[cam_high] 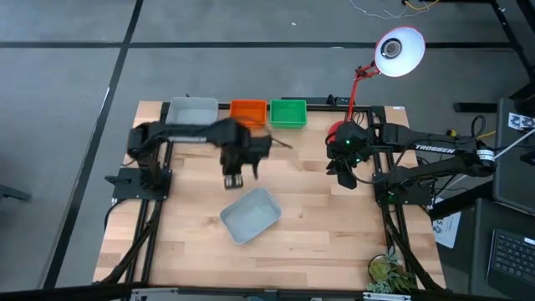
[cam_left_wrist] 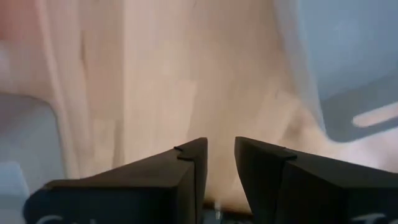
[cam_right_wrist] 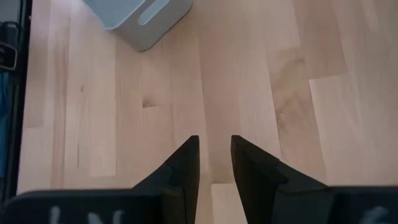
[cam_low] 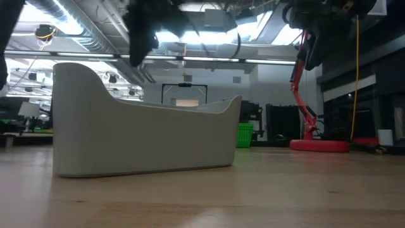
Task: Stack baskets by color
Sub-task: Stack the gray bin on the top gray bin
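Three baskets stand in a row along the table's far edge: a pale grey-white one (cam_high: 194, 110), an orange one (cam_high: 247, 109) and a green one (cam_high: 288, 113). Another grey-white basket (cam_high: 250, 215) (cam_low: 145, 133) rests on its bottom in the middle of the table, turned askew. My left gripper (cam_high: 234, 177) (cam_left_wrist: 220, 168) hangs pointing down over bare wood between the far row and this loose basket. Its fingers are a narrow gap apart with nothing between them. My right gripper (cam_high: 344, 174) (cam_right_wrist: 215, 163) waits above the table's right part, slightly open and empty.
A red desk lamp (cam_high: 361, 79) with a white shade (cam_high: 399, 50) stands at the far right, close to my right arm. A small plant (cam_high: 389, 272) sits at the near right corner. Bare wood lies to the left, right and near side of the loose basket.
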Robot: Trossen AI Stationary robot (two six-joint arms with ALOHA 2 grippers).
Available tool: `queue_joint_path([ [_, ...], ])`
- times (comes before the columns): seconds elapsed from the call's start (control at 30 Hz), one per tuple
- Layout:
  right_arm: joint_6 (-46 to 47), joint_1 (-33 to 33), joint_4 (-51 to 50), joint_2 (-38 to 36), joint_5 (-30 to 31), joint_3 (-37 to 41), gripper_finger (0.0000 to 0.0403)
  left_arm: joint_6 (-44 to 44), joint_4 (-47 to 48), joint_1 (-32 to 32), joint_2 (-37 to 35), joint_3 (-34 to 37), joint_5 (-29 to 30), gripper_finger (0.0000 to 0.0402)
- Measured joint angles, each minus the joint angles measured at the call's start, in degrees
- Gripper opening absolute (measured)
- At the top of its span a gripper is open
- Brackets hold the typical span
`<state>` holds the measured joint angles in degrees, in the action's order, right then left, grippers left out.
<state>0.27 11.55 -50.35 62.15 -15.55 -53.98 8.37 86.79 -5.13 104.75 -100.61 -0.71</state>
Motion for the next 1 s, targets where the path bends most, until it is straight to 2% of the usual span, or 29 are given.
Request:
queue_joint_path([
  [0.17,-2.29,-0.02,-0.26,0.0,-0.02,0.0,0.0091,5.09,-8.85,8.41,-5.7,8.69,6.1,0.0073],
  [0.3,-2.02,-0.16,-0.29,-0.01,-0.07,0.0,0.0091,10.54,-17.34,11.9,-6.32,10.96,6.08,0.0076],
  [0.57,-2.01,-1.31,-0.26,0.0,-0.11,0.0,0.0091,18.07,-24.72,13.84,-4.65,10.87,6.19,0.0124],
  [0.7,-2.01,-2.02,-0.34,0.0,-0.12,0.0,0.0091,19.97,-25.25,14.83,-2.39,11.26,6.92,0.0148],
  [1.0,-2.04,-3.07,-0.47,-0.04,-0.15,0.0,0.0091,23.47,-29.18,15.32,-0.27,17.1,10.71,0.0157],
])
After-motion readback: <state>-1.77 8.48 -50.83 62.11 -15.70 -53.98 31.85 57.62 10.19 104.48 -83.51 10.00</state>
